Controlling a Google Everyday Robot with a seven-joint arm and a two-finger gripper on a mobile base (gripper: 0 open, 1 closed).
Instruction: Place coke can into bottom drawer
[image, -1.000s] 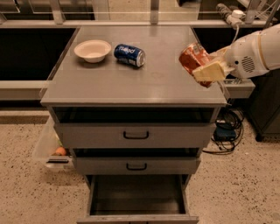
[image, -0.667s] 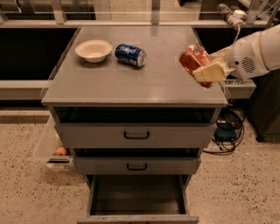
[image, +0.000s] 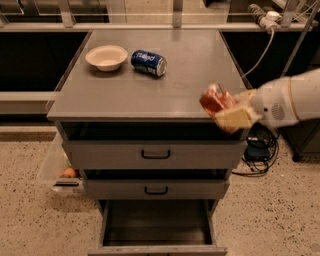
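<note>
The claw (image: 227, 110) is clamping the coke can (image: 214, 98) over the bench's (image: 125, 95) front-right edge (both smeary); the bottom drawer (image: 157, 226) is sitting open, front partly cropped.

Your gripper (image: 226, 111), closed around the coke can (image: 214, 98), now hangs lower and nearer the camera than a second ago. From the middle of the right edge of the cabinet top (image: 150, 90) it comes to the front right corner, with the can over the front edge, just above the top drawer (image: 155, 154). Your white arm (image: 292, 102) drops with it down the right side
</note>
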